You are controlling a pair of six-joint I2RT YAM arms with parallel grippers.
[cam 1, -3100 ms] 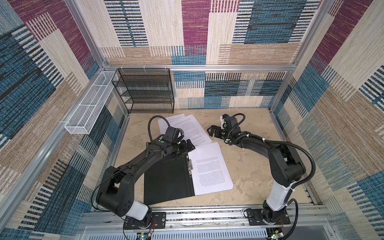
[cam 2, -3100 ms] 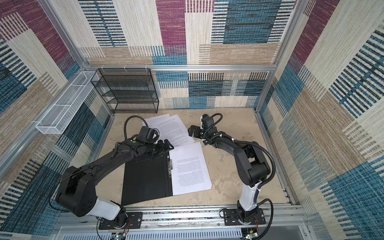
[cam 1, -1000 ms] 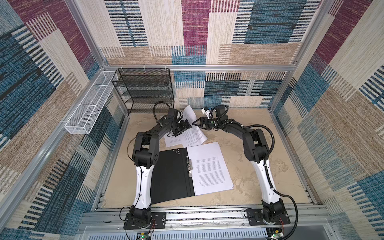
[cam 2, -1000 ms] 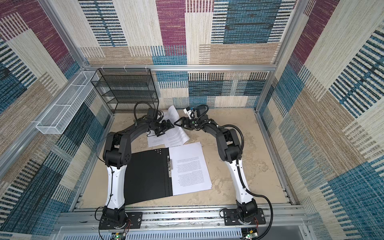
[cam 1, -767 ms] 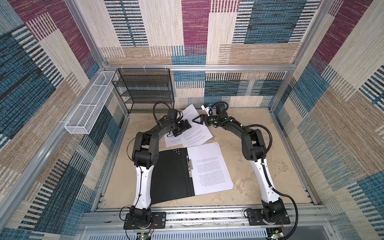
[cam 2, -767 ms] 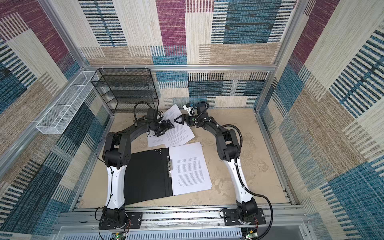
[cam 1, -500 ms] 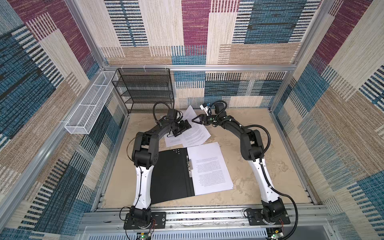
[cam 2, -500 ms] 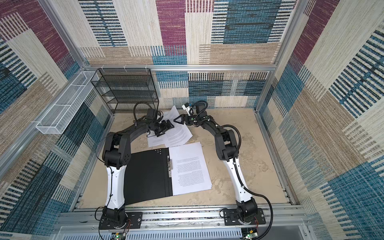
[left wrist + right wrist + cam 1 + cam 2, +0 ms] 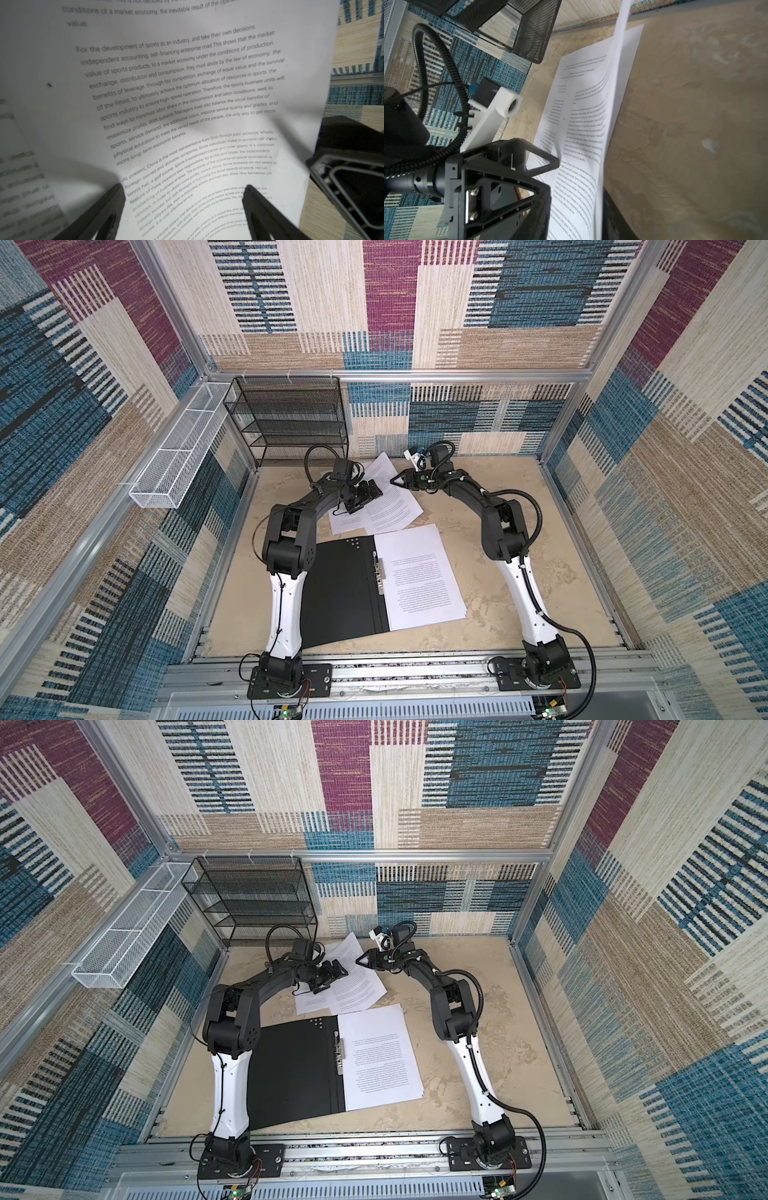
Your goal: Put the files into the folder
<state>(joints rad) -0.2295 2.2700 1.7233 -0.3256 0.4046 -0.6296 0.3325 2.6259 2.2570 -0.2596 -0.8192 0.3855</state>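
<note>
The folder point(image 9: 345, 593) lies open, black inside up, with a stack of files point(image 9: 419, 576) on its right half. More loose files point(image 9: 390, 506) lie behind it, and the top sheet point(image 9: 583, 124) bulges up along one edge. My left gripper point(image 9: 365, 499) is open, its fingertips point(image 9: 120, 193) resting on that printed sheet point(image 9: 187, 83). My right gripper point(image 9: 392, 482) points at the raised edge from the right. In the right wrist view its jaws point(image 9: 576, 189) stand narrowed, one above and one below the sheet, with a gap showing.
A black wire-mesh rack point(image 9: 291, 423) stands at the back left, close behind the left gripper. A white mesh basket point(image 9: 178, 464) hangs on the left wall. Bare beige table point(image 9: 519, 551) stretches to the right of the papers.
Both arms reached back from the folder to the loose sheets. In the last second the right gripper drew slightly right to the raised sheet edge and its jaws narrowed. The left gripper stayed put.
</note>
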